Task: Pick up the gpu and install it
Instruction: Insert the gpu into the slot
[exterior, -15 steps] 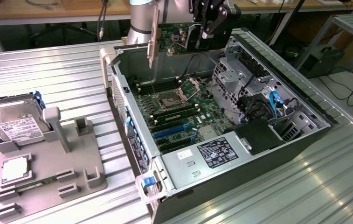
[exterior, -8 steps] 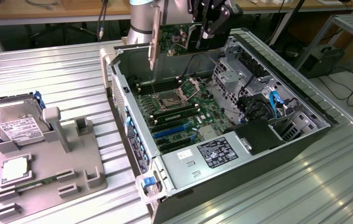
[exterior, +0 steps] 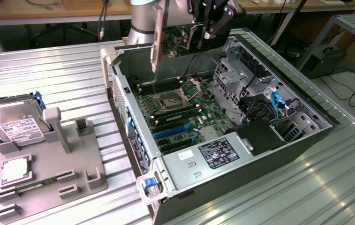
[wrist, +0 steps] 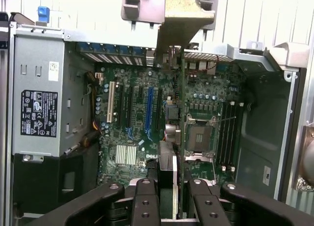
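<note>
While held over the open case, hand: partly closed, clamped on the gpu.
gpu: green board, pale metal bracket at one end; carried above the motherboard.
motherboard: blue slot and CPU socket lying below the card, power supply alongside.
surface: ribbed metal; tray with hard drive set well apart from the case.

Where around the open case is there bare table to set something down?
The ribbed table is bare beyond the grey fixture, on the exterior view's left of the computer case, and again along the case's exterior-view right. Crowded: the fixture, with the hard drive, and the case interior, where the gripper holds the gpu above it.
</note>
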`<state>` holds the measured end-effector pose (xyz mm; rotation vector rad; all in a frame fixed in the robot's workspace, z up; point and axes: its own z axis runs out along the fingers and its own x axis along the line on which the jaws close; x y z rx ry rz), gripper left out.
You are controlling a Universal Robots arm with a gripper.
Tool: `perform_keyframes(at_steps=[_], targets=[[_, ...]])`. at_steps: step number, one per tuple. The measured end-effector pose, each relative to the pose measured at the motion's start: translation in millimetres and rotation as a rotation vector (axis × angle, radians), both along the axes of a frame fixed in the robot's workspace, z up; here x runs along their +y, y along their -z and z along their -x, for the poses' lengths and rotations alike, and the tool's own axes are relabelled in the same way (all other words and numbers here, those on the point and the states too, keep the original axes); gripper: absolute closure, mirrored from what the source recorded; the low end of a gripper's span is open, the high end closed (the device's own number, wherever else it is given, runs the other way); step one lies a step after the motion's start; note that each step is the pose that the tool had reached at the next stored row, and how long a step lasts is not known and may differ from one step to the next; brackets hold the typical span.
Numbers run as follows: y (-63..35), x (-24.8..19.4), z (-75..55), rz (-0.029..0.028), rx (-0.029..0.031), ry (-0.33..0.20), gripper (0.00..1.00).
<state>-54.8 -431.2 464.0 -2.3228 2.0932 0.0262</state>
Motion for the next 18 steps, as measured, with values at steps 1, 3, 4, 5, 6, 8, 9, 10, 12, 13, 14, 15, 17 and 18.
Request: perform_keyframes(at_steps=[1, 3, 4, 5, 6, 8, 9, 10, 12, 13, 14, 15, 17, 18], targets=[[0.0, 0.0, 0.0, 0.0001, 0.0, -0.009, 0.72], [0.0, 0.0, 0.0, 0.0, 0.0, -0.025, 0.72], [0.0, 0.0, 0.0, 0.0001, 0.0, -0.034, 0.72], [0.0, 0.0, 0.0, 0.0001, 0.0, -0.054, 0.72], [0.0, 0.0, 0.0, 0.0, 0.0, -0.068, 0.72], [0.0, 0.0, 0.0, 0.0, 0.0, -0.086, 0.72], [0.0, 0.0, 0.0, 0.0, 0.0, -0.094, 0.72], [0.0, -0.1, 0.0, 0.0, 0.0, -0.103, 0.72], [0.0, -0.1, 0.0, 0.0, 0.0, -0.12, 0.72], [0.0, -0.1, 0.0, 0.0, 0.0, -0.13, 0.72], [0.0, -0.1, 0.0, 0.0, 0.0, -0.138, 0.72], [0.0, -0.1, 0.0, 0.0, 0.0, -0.146, 0.72], [0.0, -0.1, 0.0, 0.0, 0.0, -0.166, 0.72], [0.0, -0.1, 0.0, 0.0, 0.0, -0.174, 0.72]])
